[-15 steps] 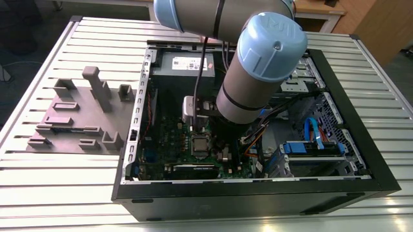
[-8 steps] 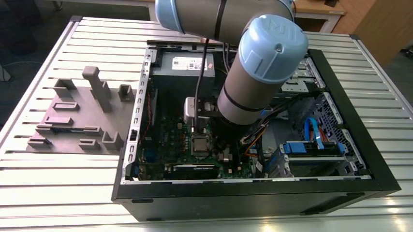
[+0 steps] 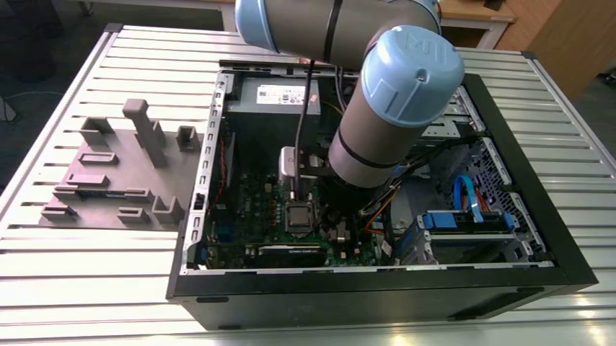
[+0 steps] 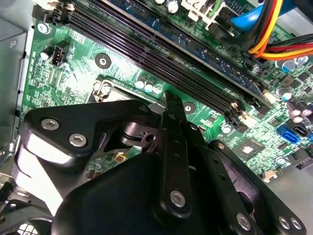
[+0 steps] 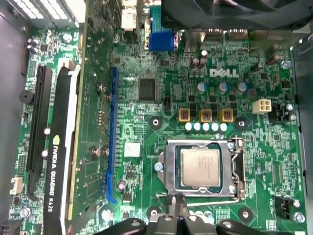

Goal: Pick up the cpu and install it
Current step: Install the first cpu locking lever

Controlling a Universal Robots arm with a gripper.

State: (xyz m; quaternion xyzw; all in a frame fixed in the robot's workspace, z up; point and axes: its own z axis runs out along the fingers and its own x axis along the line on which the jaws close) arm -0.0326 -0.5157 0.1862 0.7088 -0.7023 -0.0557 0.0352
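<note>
The cpu (image 5: 200, 167), a small square chip with a silvery top, lies flat inside the metal-framed socket (image 5: 166, 169) of the green motherboard (image 5: 234, 88). In the first wrist view my gripper (image 5: 177, 203) is just off the socket's frame, a little above the board, with its two thin fingers pressed together and nothing between them. The second wrist view has the black gripper (image 4: 171, 100) shut, over the board beside the long black memory slots (image 4: 161, 54). In the exterior view the arm (image 3: 385, 122) reaches down into the open computer case, over the socket (image 3: 300, 214).
A graphics card (image 5: 58, 147) stands along one side of the board, next to a blue slot (image 5: 111, 137). Coloured cables (image 4: 274, 29) and a drive bay (image 3: 467, 223) fill the case at the exterior view's right. A grey fixture (image 3: 115, 173) lies on the slatted table (image 3: 97, 274).
</note>
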